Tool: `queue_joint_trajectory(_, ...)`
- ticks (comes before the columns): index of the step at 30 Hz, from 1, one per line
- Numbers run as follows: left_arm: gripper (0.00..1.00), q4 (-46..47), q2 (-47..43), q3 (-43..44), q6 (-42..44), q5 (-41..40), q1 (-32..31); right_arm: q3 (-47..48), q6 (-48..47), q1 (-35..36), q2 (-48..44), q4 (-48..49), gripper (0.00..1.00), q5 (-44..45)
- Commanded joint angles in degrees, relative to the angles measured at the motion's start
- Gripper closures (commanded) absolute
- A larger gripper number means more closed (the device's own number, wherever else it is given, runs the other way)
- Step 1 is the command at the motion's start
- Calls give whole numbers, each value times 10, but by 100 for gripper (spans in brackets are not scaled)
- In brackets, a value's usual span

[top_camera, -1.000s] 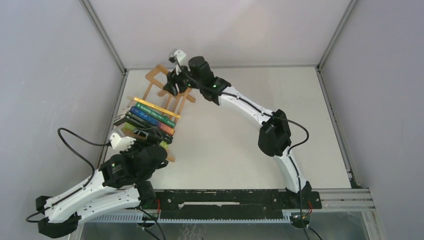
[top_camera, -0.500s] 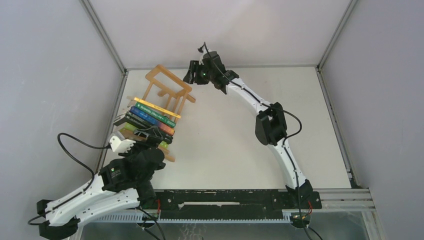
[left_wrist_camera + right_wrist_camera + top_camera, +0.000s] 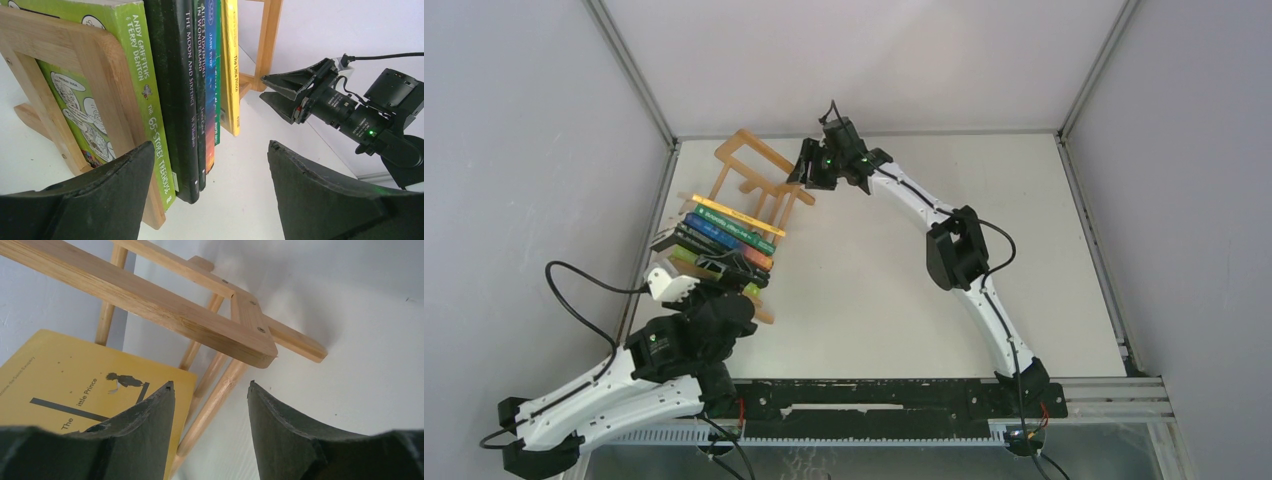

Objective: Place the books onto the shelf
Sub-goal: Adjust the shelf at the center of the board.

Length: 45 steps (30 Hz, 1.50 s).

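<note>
Wood-slat shelf (image 3: 150, 305), upper left of the overhead view, is seen loaded with the books (image 3: 724, 238) side by side. Thin, light, slippery covers are judged best pinched across the spine. Left jaws and right jaws are spread, grasping nothing.

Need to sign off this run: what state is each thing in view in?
books: standing upright, side by side on the shelf, none held.
shelf: upright on the table, books at its near end.
left gripper: jaws open, empty, facing the books' spines.
right gripper: jaws open, empty, by the shelf's far end.
</note>
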Motion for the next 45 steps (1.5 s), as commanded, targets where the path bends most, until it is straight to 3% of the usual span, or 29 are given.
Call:
queue_joint_trajectory(1,13,24,15,-8,25,-23,-1,26,24,6,1,3,38,-9)
queue_joint_trajectory(27,13,25,15,-3,66,-27,-1,25,106,20,56,54,48,8)
queue_joint_trajectory(36,13,23,10,-11,66,-24,-1,21,144,16,66,85,63,7)
queue_joint_trajectory(45,13,14,4,-11,65,-26,-1,-34,203,11,45,133,85,13)
